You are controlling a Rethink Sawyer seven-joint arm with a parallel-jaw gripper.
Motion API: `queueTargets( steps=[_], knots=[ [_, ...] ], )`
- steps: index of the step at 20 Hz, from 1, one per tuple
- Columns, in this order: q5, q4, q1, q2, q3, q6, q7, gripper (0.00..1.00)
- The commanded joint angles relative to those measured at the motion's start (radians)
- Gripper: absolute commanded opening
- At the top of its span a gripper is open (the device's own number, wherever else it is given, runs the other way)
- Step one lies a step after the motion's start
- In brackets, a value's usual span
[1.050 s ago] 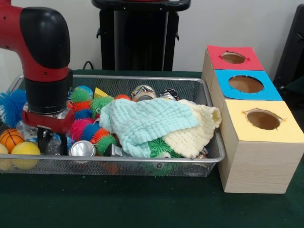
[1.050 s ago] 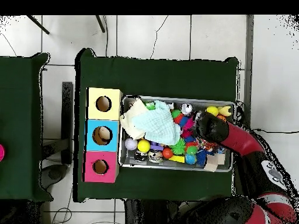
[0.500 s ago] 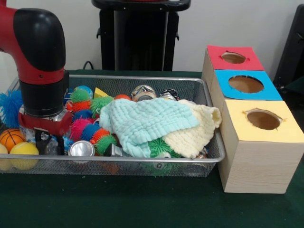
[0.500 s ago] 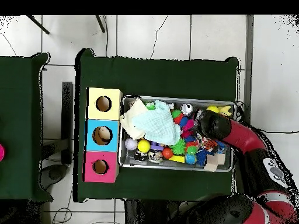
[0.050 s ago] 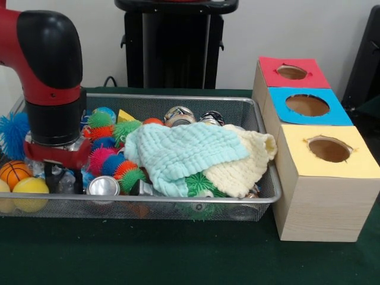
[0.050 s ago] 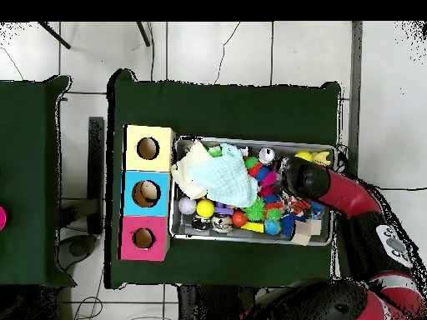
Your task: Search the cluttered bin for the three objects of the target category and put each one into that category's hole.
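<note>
My gripper (image 5: 62, 181) hangs low inside the left end of the wire mesh bin (image 5: 178, 98), under the red and black wrist. Its fingers (image 5: 77, 181) stand apart, open, down among clear crinkly plastic beside a silver can (image 5: 102, 186). Nothing shows held between them. Spiky balls (image 5: 101, 159) in pink, green, orange and blue lie just right of the gripper. A yellow ball (image 5: 31, 190) and a small basketball (image 5: 12, 172) sit to its left. In the overhead view the black wrist (image 6: 302, 177) covers the gripper at the bin's (image 6: 242, 140) right end.
A mint cloth (image 5: 178, 151) and a cream cloth (image 5: 246, 163) cover the bin's right half. Three wooden boxes with round holes stand right of the bin: red (image 5: 292, 72), blue (image 5: 307, 105), yellow (image 5: 329, 149). A blue fuzzy ball (image 5: 13, 133) sits at the far left.
The arm shifted a little left toward the bin's end about a second ago and has held almost still since. The fingers stay apart.
</note>
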Motion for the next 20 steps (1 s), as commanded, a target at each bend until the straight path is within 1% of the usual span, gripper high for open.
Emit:
queueTargets(
  steps=[1,4,10,12,16,20],
  knots=[
    [-0.092,-0.03,-0.043,0.087,0.13,0.074,-0.161,1.0],
    [-0.097,-0.016,-0.03,0.078,0.114,0.076,-0.112,1.0],
    [-0.111,-0.049,-0.038,0.091,0.135,0.113,-0.141,1.0],
    [-0.114,-0.038,-0.039,0.076,0.137,0.121,-0.144,1.0],
    [-0.111,-0.02,-0.028,0.028,0.131,0.16,-0.138,1.0],
    [-0.101,-0.013,-0.019,-0.004,0.133,0.207,-0.14,1.0]
  ],
)
